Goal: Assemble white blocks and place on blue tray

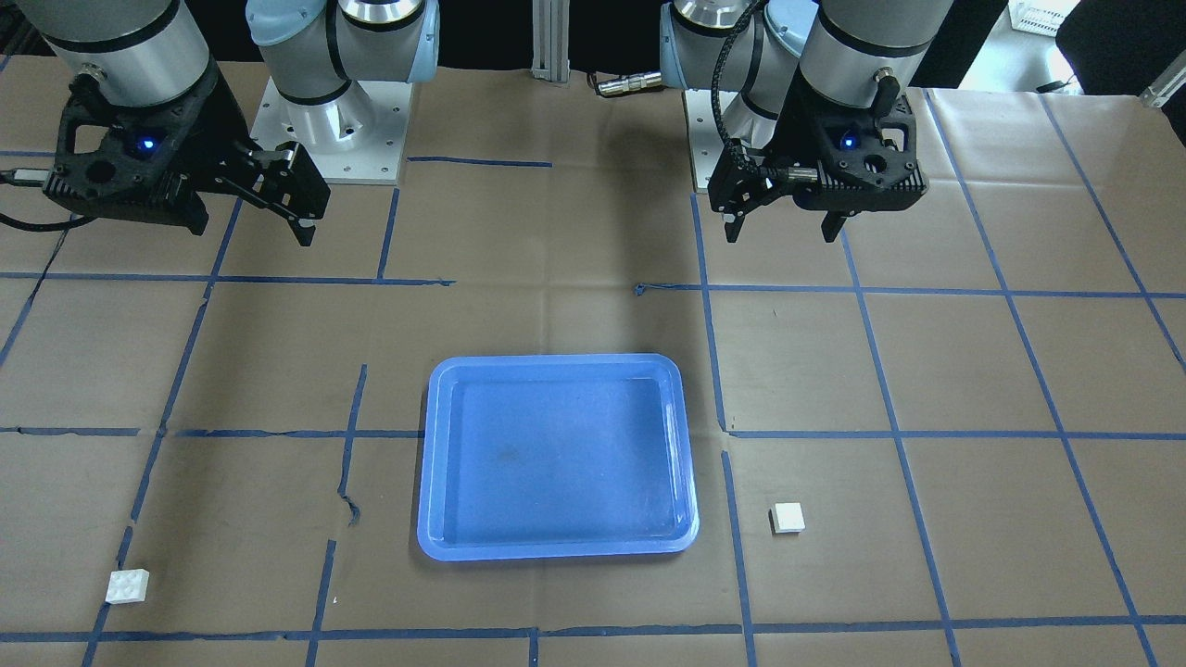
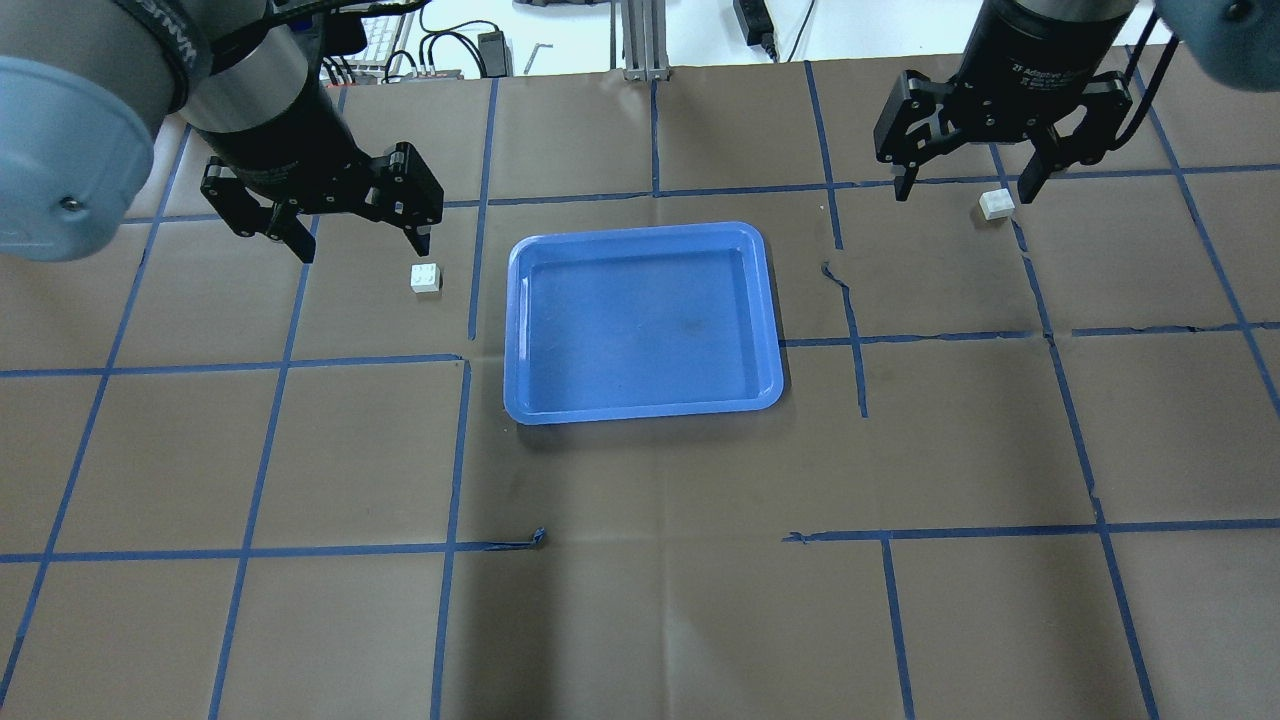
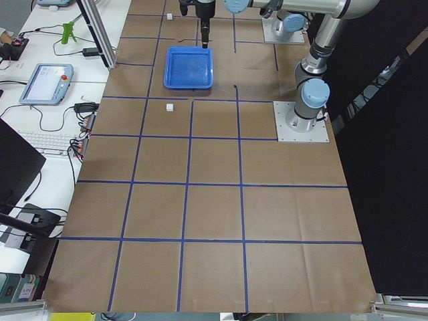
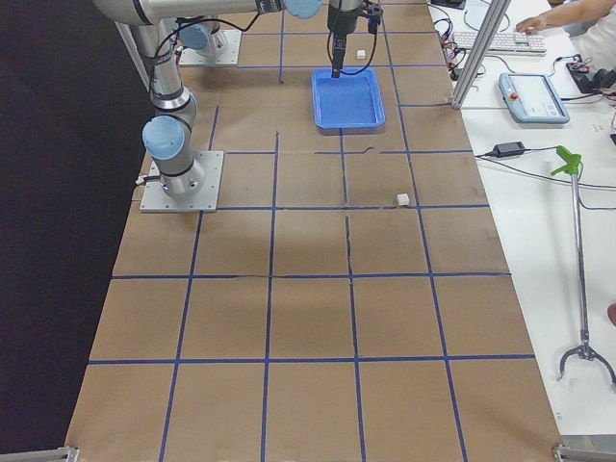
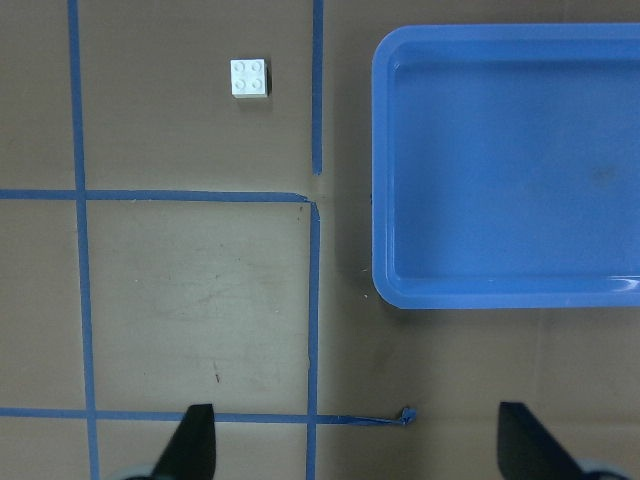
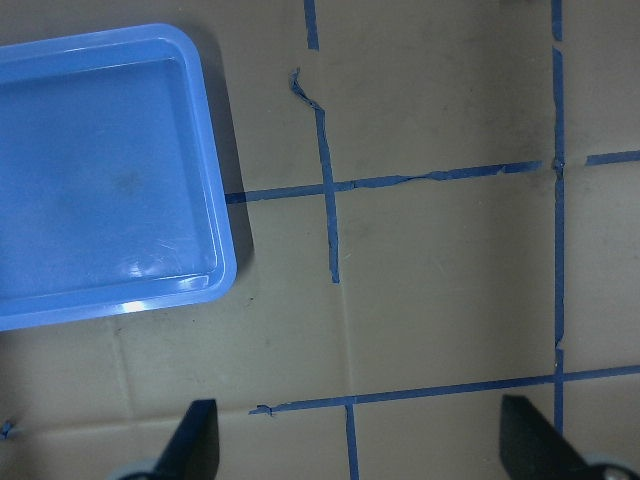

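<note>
The blue tray [image 1: 556,548] lies empty at the table's middle; it also shows in the overhead view [image 2: 640,412]. One white block [image 2: 426,278] sits studs-up just left of the tray, also seen in the front view [image 1: 788,518] and the left wrist view [image 5: 249,78]. The other white block [image 2: 996,203] lies far right [image 1: 127,585]. My left gripper [image 2: 365,250] hangs open and empty high above the table [image 1: 780,230]. My right gripper [image 2: 966,193] is open and empty too [image 1: 252,222]. The right wrist view shows the tray's corner [image 6: 225,230] but no block.
Brown paper with blue tape grid lines [image 2: 470,360] covers the table. The arm base plates [image 1: 334,139] stand at the robot's edge. A torn tape end [image 2: 538,538] lies near the table's middle front.
</note>
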### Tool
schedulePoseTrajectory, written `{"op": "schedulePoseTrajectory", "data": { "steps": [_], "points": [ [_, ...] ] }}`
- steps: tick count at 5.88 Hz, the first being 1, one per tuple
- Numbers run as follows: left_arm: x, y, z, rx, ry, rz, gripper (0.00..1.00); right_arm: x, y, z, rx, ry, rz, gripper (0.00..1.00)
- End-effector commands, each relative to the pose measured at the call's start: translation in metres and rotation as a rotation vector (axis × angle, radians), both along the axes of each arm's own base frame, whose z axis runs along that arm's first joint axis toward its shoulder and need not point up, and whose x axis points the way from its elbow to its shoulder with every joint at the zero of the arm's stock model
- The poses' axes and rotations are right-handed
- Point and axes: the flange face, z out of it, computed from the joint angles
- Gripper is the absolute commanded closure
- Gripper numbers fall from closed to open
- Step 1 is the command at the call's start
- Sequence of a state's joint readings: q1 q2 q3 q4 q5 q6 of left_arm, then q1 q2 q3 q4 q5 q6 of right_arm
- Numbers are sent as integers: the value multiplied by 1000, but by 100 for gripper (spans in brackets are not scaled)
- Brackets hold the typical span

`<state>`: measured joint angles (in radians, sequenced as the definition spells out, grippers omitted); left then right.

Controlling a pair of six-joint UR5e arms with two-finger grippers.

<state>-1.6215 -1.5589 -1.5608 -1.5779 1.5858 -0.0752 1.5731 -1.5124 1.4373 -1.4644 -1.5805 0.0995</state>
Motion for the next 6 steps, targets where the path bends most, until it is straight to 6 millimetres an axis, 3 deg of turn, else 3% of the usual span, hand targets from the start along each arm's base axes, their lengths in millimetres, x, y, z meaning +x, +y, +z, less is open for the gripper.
{"op": "schedulePoseTrajectory", "data": {
  "steps": [1,5,6],
  "points": [
    [2,7,2,11,-18,0,1,0,0,0,-5,-1,8,0],
    [7,7,3,9,-25,3,1,-5,-4,-7,7,3,22,0],
    [11,4,1,14,-26,8,1,-6,-9,-9,-4,9,142,0]
  ]
}}
